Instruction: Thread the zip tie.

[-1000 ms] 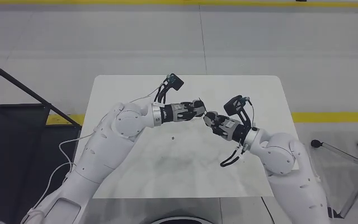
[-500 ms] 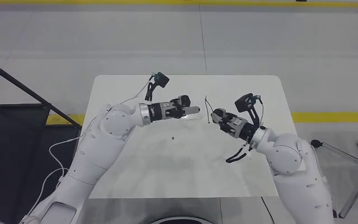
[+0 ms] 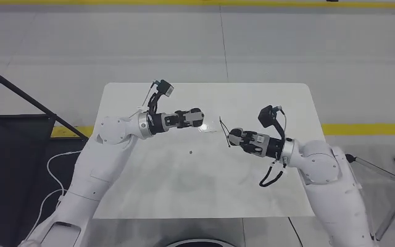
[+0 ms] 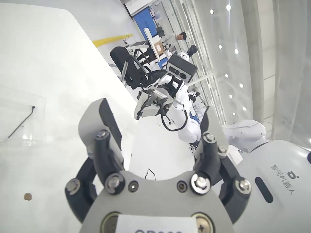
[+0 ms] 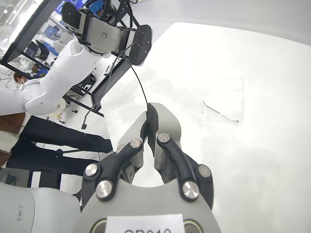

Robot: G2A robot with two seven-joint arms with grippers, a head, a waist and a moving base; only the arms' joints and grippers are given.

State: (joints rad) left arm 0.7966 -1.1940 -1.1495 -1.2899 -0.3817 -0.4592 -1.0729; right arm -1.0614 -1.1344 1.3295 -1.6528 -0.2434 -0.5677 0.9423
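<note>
Pinching zip tie (image 5: 140, 81) at 1 end, right claw (image 5: 148, 109) pressed together; left claw (image 4: 155, 109) spread, seemingly apart from tie.

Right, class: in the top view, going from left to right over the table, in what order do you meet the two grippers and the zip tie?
left gripper → zip tie → right gripper

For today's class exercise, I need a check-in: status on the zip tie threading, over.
Left gripper open, empty. Right gripper shut on zip tie, tie curved, second tie threaded through its head. Both ties between the grippers.
</note>
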